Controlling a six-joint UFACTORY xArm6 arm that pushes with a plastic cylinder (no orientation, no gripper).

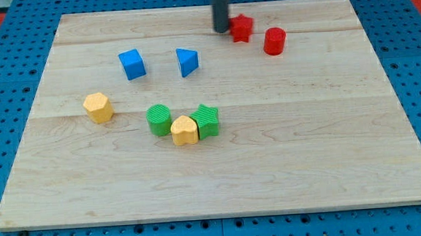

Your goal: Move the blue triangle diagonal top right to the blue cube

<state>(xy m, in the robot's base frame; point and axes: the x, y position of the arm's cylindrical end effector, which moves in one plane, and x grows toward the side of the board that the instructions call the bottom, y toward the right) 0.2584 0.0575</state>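
The rod has no claw to tell of; my tip (222, 31) rests near the view's top, just left of the red star block (242, 28). The blue triangle (186, 61) sits on the pale wooden board (271, 151), right of the blue cube (132, 64), level with it.

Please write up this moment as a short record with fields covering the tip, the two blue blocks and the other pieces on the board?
tip: my tip near the view's top, just left of the red star
blue triangle: right of the blue cube, level with it, apart
red cylinder: right of the star
cluster: green cylinder, yellow heart, green star
yellow hexagon: alone at the view's left
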